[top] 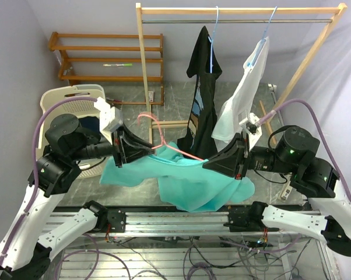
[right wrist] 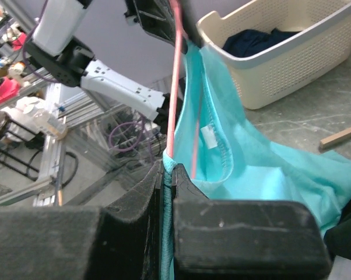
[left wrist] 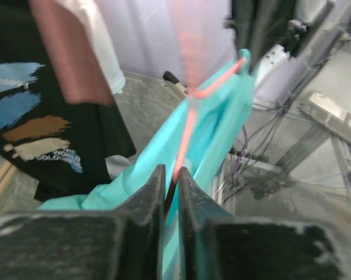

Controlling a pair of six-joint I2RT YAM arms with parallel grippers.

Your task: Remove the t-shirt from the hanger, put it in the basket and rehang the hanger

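Observation:
A teal t-shirt (top: 187, 181) hangs on a pink wire hanger (top: 158, 135) held in the air between the two arms. My left gripper (top: 129, 150) is shut on the hanger's wire (left wrist: 184, 140) at the shirt's left end; teal cloth (left wrist: 222, 128) lies beside the fingers. My right gripper (top: 225, 163) is shut on the shirt's teal shoulder (right wrist: 171, 166) at the right end, with the pink hanger wire (right wrist: 175, 81) rising just above the fingertips. The neck opening with its white label (right wrist: 209, 135) shows in the right wrist view.
A wooden rack (top: 239, 10) behind holds a black t-shirt (top: 202, 93) and a white t-shirt (top: 242, 96) on blue hangers. A cream laundry basket (top: 70, 96) with dark clothes stands at left, also in the right wrist view (right wrist: 292, 52). A wooden shelf (top: 105, 55) stands at the back.

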